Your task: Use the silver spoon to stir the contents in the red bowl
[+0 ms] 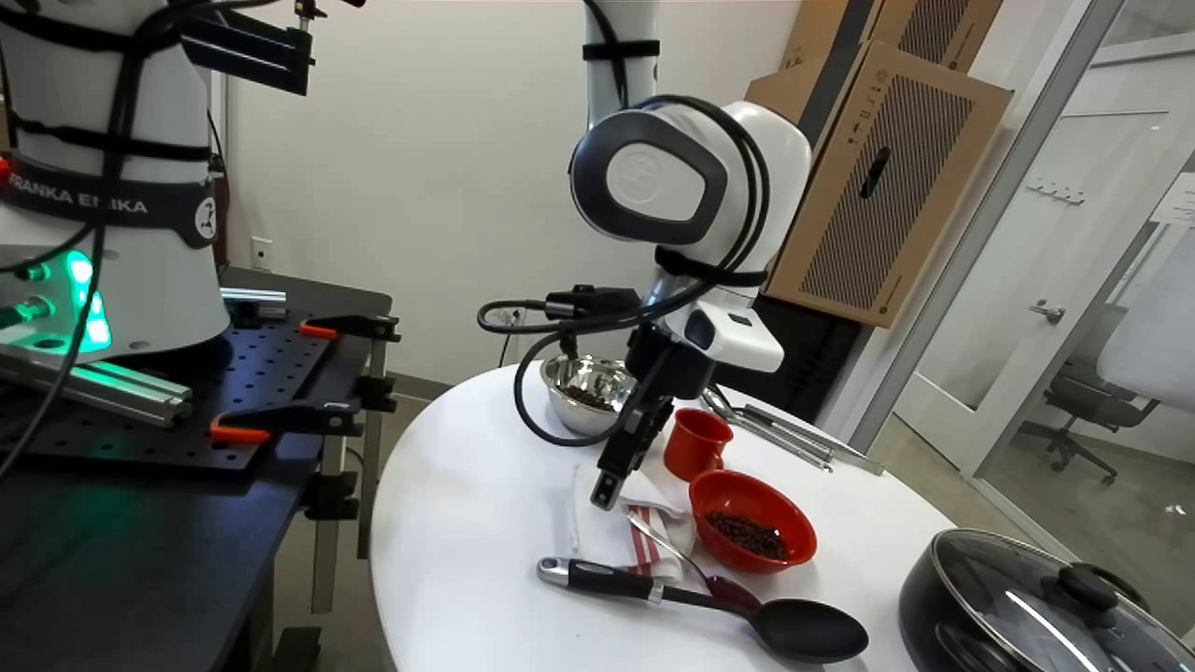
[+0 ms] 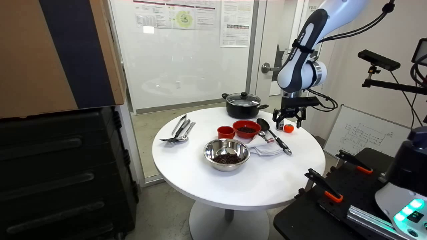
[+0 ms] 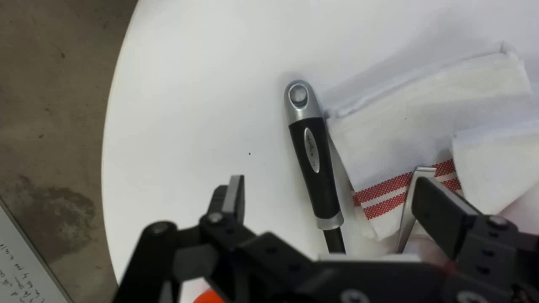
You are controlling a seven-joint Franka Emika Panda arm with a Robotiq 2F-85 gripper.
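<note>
Gripper [image 3: 330, 189]: poised above the white surface [image 1: 467, 541], its fingers [image 3: 440, 214] well apart and holding nothing, presumably to leave room for straddling a slim handle.
Silver spoon [image 1: 719, 585]: in an exterior view, at four o'clock from the gripper, its handle lying over the striped cloth [image 3: 404, 122], which probably lifts that end for an easier pinch.
Red bowl [image 1: 752, 490]: about three o'clock from the gripper there, just beside the spoon, so the carry should be short; the dark contents [image 1: 747, 535] lie loose inside.
Black spoon [image 3: 322, 179]: its handle runs between the fingers in the wrist view, so closing straight down would likely take the wrong tool.
Wrist view: shows the silver handle at about four o'clock, partly behind a finger, but not the contents.
Tomato [image 2: 288, 128]: framed by the fingers in an exterior view, yet only a sliver near seven o'clock in the wrist view.
</note>
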